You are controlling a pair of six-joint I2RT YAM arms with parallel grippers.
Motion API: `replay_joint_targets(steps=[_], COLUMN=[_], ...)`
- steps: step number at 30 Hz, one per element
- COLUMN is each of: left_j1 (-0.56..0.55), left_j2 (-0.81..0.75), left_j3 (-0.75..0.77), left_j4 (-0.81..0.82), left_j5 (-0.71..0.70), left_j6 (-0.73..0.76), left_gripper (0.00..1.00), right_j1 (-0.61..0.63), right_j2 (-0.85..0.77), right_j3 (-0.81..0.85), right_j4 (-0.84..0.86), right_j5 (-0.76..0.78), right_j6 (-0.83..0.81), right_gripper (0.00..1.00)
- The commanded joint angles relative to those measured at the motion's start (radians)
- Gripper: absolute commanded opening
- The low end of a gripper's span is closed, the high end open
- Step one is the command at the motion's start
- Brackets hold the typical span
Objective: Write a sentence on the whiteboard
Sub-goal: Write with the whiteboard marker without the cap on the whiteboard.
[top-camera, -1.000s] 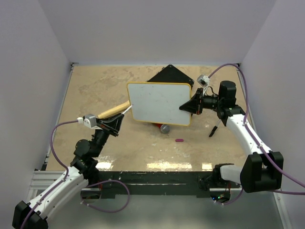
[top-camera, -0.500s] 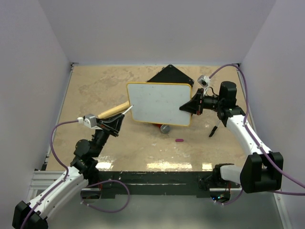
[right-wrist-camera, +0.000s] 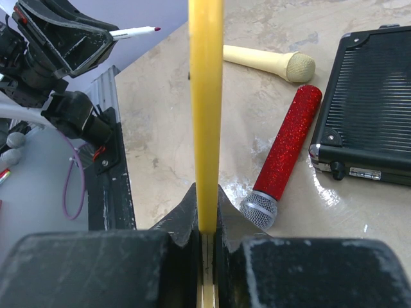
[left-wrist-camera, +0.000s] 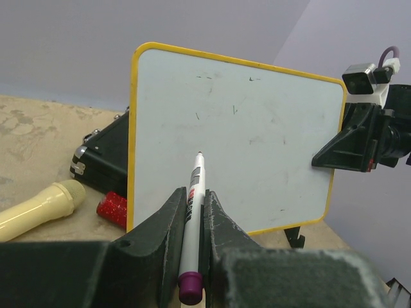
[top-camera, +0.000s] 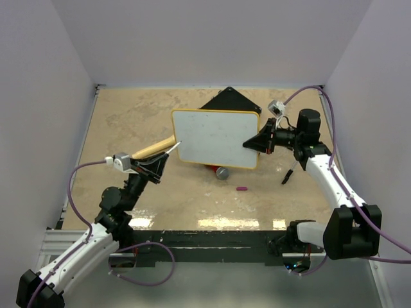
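Jaws pinched tight around a white marker [left-wrist-camera: 191, 218], the left gripper [left-wrist-camera: 194, 200] aimed the pen's tip at the whiteboard [left-wrist-camera: 257, 122], which stood upright just ahead of those jaws while the right gripper [right-wrist-camera: 206, 215] clamped the board's yellow edge between its own closed jaws. The board carried only faint specks and no writing, so the writing step looked barely begun; whether the tip touched the surface could not be told. The next move likely called for steady contact and small strokes without pushing the board out of its hold.

Whiteboard [top-camera: 216, 138] — yellow rim, upright, landscape — white face, faint dark specks.
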Motion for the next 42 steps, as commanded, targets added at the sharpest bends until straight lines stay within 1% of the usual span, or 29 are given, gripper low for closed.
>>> replay_joint_targets(steps=[1, 5, 14, 17, 24, 27, 29, 30, 33, 35, 39, 42], left_j1=[0.005, 0.005, 0.011, 0.013, 0.013, 0.014, 0.014, 0.014, 0.017, 0.019, 0.029, 0.039], left_j2=[0.001, 0.022, 0.206, 0.217, 0.254, 0.292, 0.32, 0.329, 0.361, 0.386, 0.427, 0.464], left_j3=[0.051, 0.052, 0.075, 0.077, 0.11, 0.123, 0.133, 0.137, 0.16, 0.181, 0.203, 0.21], left_j4=[0.044, 0.06, 0.202, 0.251, 0.292, 0.326, 0.343, 0.347, 0.354, 0.355, 0.366, 0.39], left_j5=[0.004, -0.008, 0.012, 0.016, 0.018, 0.027, 0.035, 0.036, 0.048, 0.062, 0.073, 0.108], left_j6=[0.004, 0.019, 0.06, 0.076, 0.108, 0.116, 0.122, 0.125, 0.142, 0.154, 0.162, 0.154], left_gripper=[0.0, 0.0, 0.0, 0.0, 0.0, 0.0, 0.0, 0.0, 0.0, 0.0, 0.0, 0.0], right_j1=[-0.01, -0.016, -0.03, -0.03, -0.039, -0.069, -0.068, -0.105, -0.126, -0.132, -0.148, -0.152], right_j2=[-0.034, -0.028, -0.019, -0.017, 0.002, 0.004, 0.01, 0.021, 0.041, 0.056, 0.081, 0.102], right_j3=[0.015, 0.021, 0.021, 0.018, 0.021, 0.026, 0.037, 0.041, 0.049, 0.053, 0.07, 0.089], right_j4=[0.093, 0.093, 0.097, 0.103, 0.111, 0.12, 0.126, 0.126, 0.163, 0.191, 0.209, 0.226], right_j5=[-0.07, -0.074, -0.085, -0.087, -0.082, -0.048, -0.03, -0.019, 0.018, 0.059, 0.105, 0.127], right_j6=[0.017, 0.013, 0.013, 0.016, 0.026, 0.042, 0.046, 0.045, 0.062, 0.071, 0.063, 0.06], right_gripper=[0.0, 0.0, 0.0, 0.0, 0.0, 0.0, 0.0, 0.0, 0.0, 0.0, 0.0, 0.0])
